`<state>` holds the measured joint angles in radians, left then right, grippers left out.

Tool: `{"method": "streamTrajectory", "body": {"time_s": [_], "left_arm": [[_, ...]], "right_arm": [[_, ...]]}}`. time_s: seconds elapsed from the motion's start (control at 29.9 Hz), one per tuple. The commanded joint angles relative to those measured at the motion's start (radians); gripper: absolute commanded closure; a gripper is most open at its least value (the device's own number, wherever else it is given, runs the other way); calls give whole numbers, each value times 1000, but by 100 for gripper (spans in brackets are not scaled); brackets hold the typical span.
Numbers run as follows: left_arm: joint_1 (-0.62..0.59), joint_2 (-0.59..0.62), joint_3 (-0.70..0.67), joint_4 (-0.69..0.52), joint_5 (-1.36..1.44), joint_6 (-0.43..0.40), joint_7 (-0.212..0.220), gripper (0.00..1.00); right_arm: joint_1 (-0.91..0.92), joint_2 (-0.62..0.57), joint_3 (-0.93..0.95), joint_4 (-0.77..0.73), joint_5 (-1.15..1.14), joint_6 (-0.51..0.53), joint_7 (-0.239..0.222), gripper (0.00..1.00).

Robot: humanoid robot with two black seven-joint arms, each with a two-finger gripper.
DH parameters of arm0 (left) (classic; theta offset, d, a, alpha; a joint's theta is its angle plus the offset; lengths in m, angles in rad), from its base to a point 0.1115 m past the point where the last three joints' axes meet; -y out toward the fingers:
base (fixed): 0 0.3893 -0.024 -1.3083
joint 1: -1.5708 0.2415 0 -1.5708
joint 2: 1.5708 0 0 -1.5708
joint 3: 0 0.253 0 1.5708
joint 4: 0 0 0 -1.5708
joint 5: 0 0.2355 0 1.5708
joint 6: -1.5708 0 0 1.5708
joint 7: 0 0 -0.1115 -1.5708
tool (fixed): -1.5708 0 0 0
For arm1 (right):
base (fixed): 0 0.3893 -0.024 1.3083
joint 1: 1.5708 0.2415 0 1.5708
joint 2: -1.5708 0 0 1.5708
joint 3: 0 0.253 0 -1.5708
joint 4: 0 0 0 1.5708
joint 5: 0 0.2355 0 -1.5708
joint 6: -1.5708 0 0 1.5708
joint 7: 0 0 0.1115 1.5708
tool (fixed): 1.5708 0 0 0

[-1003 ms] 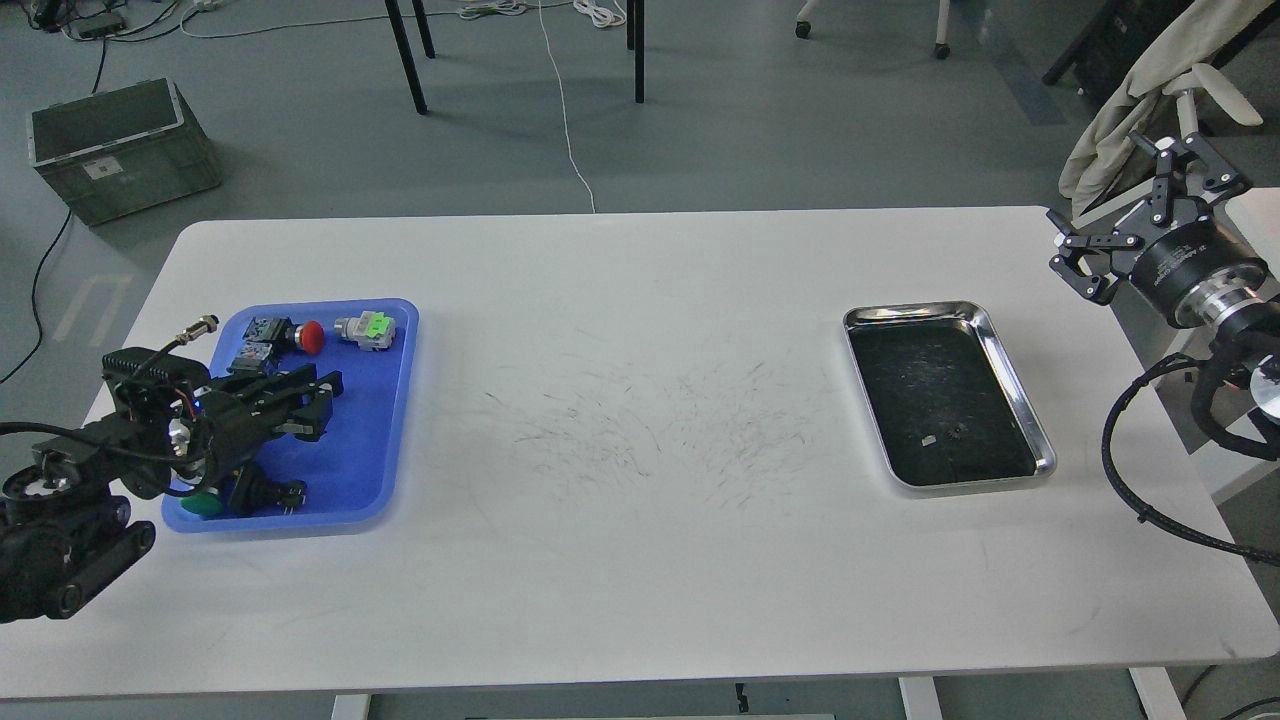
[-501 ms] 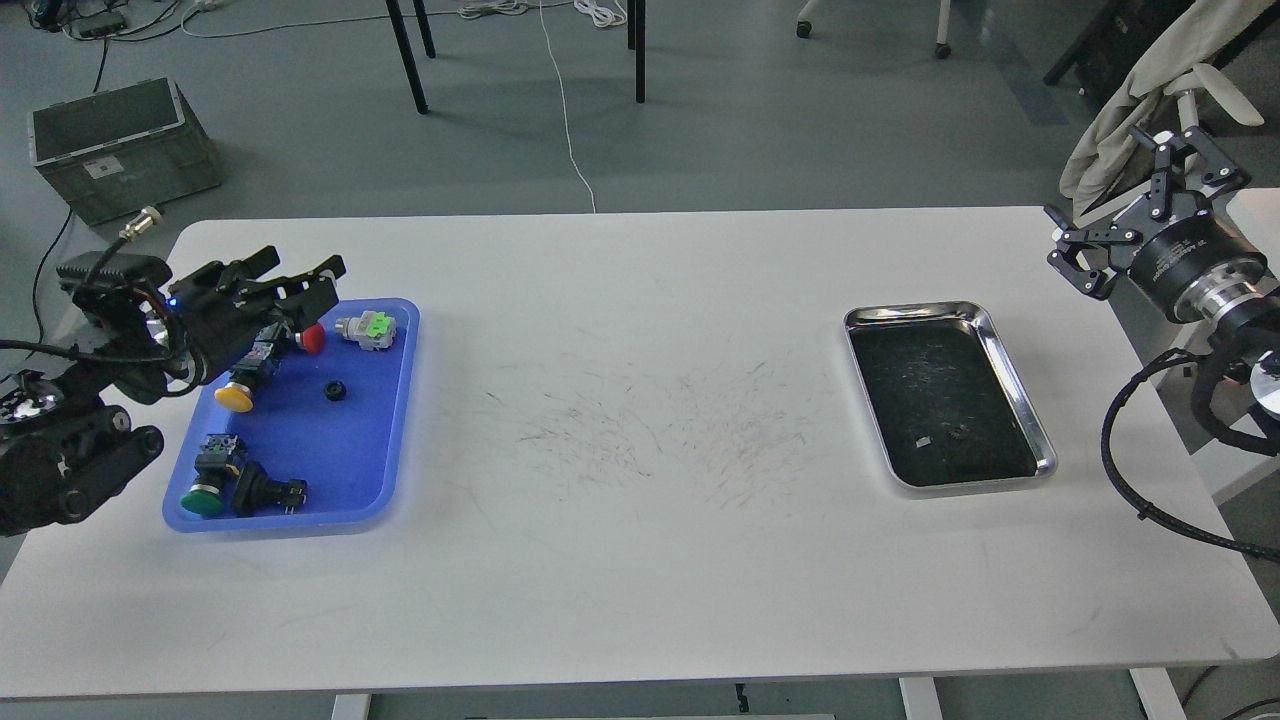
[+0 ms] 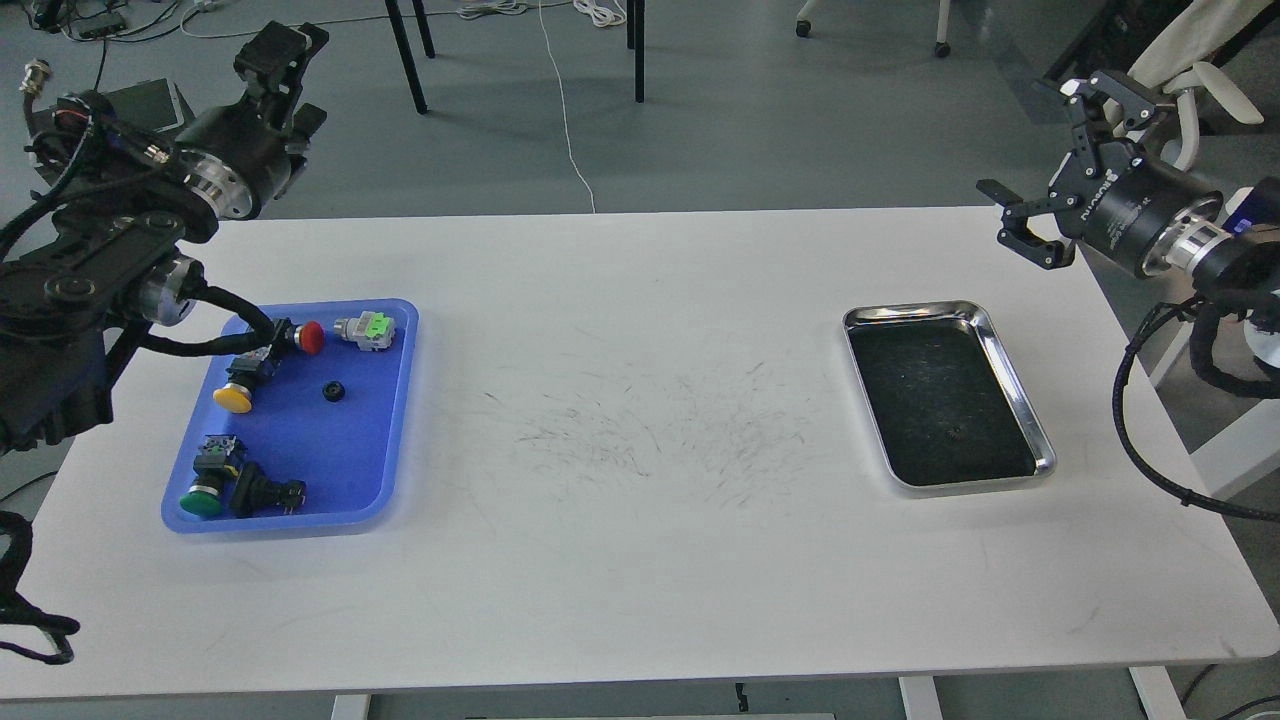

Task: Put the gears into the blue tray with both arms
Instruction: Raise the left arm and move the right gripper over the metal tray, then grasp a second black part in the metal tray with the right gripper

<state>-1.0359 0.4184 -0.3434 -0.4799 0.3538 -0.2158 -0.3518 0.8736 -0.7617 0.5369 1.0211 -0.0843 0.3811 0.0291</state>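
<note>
Two grippers up, clear of the table: left gripper (image 3: 285, 60) at 10 o'clock, finger spread unreadable; right gripper (image 3: 1050, 165) at 2 o'clock, fingers apart, empty. One gear (image 3: 334, 392), tiny black toothed ring, lies mid blue tray (image 3: 395, 420), 9 o'clock.

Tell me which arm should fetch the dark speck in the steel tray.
Right. The right gripper, open, hovers near the steel tray holding the speck; the left gripper is raised beyond the blue tray, across the table.
</note>
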Motion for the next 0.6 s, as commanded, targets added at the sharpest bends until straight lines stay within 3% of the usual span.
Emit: {"method": "streamTrajectory", "body": {"time_s": [0.0, 0.27, 0.57], "left_arm": [[-3, -61, 0, 92, -146, -124, 2, 3], [20, -92, -97, 141, -245, -270, 20, 2], [33, -93, -117, 139, -245, -273, 20, 2]], "right_arm": [[166, -36, -219, 71, -118, 1, -20, 3], [438, -134, -641, 318, -501, -8, -38, 3], [467, -159, -836, 330, -811, -28, -69, 3]]}}
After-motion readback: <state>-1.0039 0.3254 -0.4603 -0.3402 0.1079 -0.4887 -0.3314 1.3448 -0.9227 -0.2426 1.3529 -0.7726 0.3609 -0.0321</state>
